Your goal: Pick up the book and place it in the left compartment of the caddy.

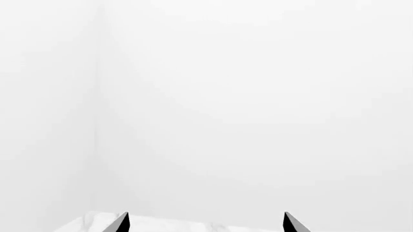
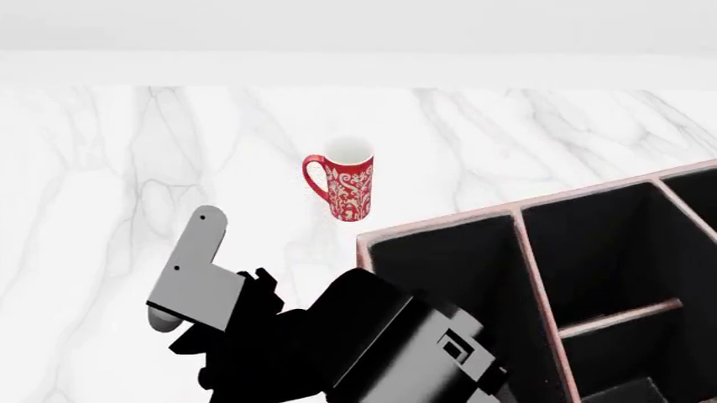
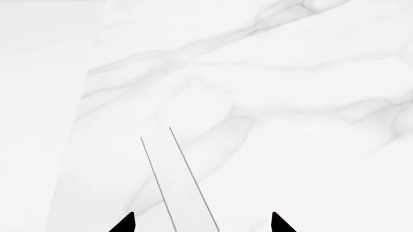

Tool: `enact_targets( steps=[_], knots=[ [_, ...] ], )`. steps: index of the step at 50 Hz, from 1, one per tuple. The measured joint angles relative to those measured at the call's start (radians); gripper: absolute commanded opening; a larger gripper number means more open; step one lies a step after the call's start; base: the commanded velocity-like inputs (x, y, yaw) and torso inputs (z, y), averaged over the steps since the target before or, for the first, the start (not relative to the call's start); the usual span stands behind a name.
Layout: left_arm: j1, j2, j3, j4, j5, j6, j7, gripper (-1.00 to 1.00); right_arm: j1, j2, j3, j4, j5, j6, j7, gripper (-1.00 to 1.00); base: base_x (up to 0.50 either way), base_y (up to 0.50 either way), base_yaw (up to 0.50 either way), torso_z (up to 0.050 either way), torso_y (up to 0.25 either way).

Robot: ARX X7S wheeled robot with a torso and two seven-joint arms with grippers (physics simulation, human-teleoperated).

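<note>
The book does not show in any view. The reddish-brown caddy [image 2: 448,223] stands at the right of the head view, its black-lined left compartment [image 2: 448,269] nearest the middle and partly covered by a black and grey arm [image 2: 336,344]. That arm fills the lower middle, and its fingers cannot be made out there. In the left wrist view my left gripper [image 1: 206,224] is open, fingertips far apart, facing a white wall past a marble table edge [image 1: 181,224]. My right gripper [image 3: 203,223] is open above bare marble, nothing between its fingers.
A red patterned mug [image 2: 342,186] stands upright on the marble table [image 2: 112,168], beyond the caddy's far-left corner. Two smaller caddy sections [image 2: 605,260] lie right of the divider. Two thin grey lines [image 3: 171,179] run across the marble in the right wrist view.
</note>
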Motion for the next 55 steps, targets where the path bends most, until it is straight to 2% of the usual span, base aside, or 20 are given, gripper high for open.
enact_targets(
  steps=[55],
  knots=[
    [0.026,-0.013,-0.021,0.007,-0.019,0.027,-0.006,1.00,-0.067,-0.030,-0.090,0.050,-0.038,-0.081,0.001,1.00,0.00,0.00,0.00,0.000,0.000]
  ],
)
